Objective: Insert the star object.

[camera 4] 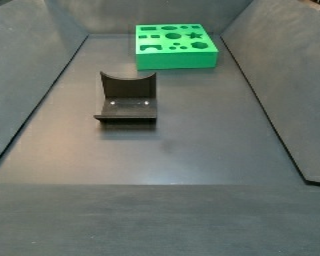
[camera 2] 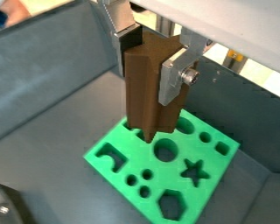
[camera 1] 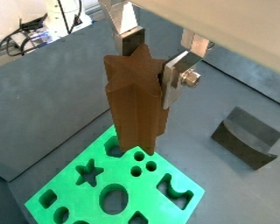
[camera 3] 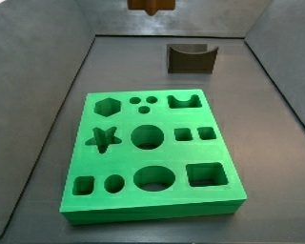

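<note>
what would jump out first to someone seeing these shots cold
The bright green board, full of cut-out holes with a star-shaped hole among them, glows against the dark grey floor. In both wrist views the gripper hangs above the board, clamping the tall brown star object upright between its silver fingers. A dark grey block with a curved notch sits apart on the floor.

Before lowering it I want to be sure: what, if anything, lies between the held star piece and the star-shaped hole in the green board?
Nothing visible. The gripper holds the star object above the green board; the star-shaped hole is open, and the dark grey block sits apart.
</note>
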Motion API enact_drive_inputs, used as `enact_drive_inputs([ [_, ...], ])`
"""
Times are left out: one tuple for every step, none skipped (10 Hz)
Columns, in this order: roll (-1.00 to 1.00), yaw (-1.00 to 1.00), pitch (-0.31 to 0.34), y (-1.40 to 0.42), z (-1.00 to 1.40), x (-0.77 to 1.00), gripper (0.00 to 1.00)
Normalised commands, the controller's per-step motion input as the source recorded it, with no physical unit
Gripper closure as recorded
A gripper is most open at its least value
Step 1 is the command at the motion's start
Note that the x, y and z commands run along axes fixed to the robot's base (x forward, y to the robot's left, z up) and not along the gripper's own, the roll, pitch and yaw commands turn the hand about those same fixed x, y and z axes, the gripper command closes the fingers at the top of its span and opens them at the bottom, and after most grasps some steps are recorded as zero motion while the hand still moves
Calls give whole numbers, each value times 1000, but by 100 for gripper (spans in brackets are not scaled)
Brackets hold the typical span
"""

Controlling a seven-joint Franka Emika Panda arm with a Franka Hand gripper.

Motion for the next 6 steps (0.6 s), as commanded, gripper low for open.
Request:
enact_drive_inputs([
  [41,263,0,-480,-1000,-166,100],
  [41,277,0,-474,-1000,-177,100],
  [64,266,0,-417,-1000,-197,100],
  [193,277,-43,-177,-1000,-400,100],
  [224,214,-106,-29,-923,-523,100],
  [0,-97,-91,3,-934,-254,100],
])
